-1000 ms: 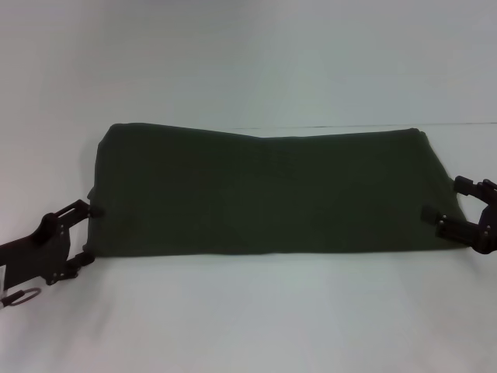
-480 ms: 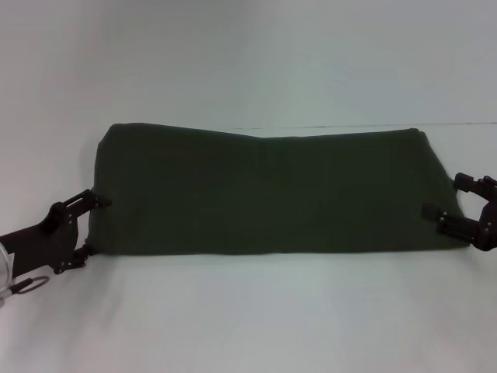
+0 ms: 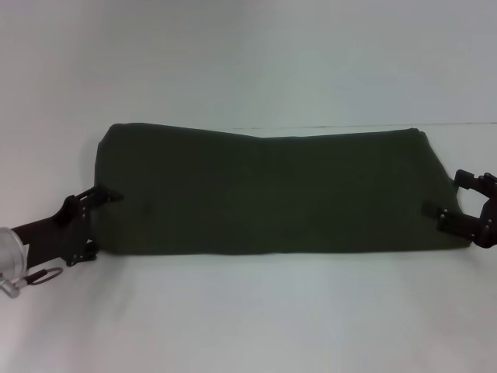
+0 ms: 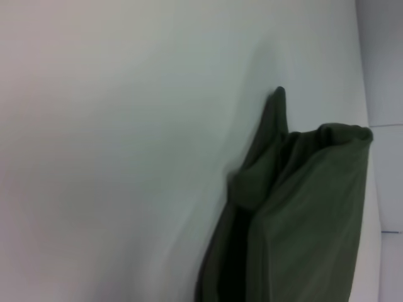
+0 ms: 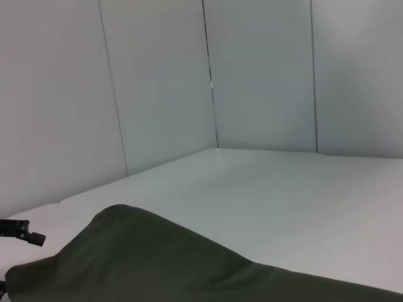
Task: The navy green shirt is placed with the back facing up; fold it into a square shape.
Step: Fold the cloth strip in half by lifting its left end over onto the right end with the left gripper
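the navy green shirt [image 3: 264,190] lies folded into a long wide band across the white table [image 3: 248,318], plain side up. the left gripper [image 3: 97,220] is at the shirt's left end, its fingers spread apart, one over the edge of the cloth, one at the near corner. the right gripper [image 3: 457,203] is at the shirt's right end, fingers likewise parted, one hovering above the fabric.

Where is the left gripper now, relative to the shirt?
In the head view, the left gripper sits open at the navy green shirt's left end, low on the left, on the white table.
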Controlling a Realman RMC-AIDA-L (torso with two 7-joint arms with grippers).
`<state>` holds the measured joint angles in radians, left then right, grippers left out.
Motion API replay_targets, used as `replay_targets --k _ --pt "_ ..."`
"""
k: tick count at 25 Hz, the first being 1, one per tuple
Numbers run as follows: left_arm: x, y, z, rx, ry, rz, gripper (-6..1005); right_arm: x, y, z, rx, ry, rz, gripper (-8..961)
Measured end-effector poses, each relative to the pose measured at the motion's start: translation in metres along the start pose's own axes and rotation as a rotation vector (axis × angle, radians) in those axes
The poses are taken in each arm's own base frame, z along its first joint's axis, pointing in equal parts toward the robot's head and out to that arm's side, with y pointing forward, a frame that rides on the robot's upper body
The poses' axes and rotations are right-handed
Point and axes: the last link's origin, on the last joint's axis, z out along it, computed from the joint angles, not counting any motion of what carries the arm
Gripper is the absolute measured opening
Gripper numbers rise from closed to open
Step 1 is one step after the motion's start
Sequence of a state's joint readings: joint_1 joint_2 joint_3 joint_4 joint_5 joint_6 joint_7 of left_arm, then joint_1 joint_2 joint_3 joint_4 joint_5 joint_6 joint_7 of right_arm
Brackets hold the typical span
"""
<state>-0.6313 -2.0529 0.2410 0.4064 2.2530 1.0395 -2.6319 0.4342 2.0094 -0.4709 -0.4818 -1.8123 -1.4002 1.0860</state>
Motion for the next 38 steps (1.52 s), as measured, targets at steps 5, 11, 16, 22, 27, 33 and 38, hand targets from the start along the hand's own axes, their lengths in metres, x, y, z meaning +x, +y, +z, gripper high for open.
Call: replay_targets --k 5,11,16,22,27,33,38 --pt "-0.002 0.005 0.006 0.004 -0.010 0.018 949 0.001 0.000 -0.001 0.000 0.000 0.002 945" --pt "-0.001 0.006 0.009 0.016 0.003 0.031 948 0.002 0.001 -0.002 0.002 0.000 0.006 945" --pt "-0.001 0.006 0.008 0.014 0.001 0.034 947 0.002 0.001 -0.002 0.001 0.000 0.007 945" --pt "0.000 0.004 0.005 0.016 -0.004 0.031 946 0.002 0.001 -0.002 0.001 0.001 0.008 945" --pt "-0.002 0.008 0.007 0.024 -0.023 0.051 945 0.003 0.001 -0.002 0.000 0.002 0.008 945" --pt "-0.003 0.014 0.010 0.047 -0.057 0.068 944 0.002 0.001 -0.002 -0.002 0.002 0.007 945" --pt "-0.001 0.016 0.009 0.056 -0.058 0.079 943 0.002 0.001 -0.002 -0.003 0.002 0.006 945"
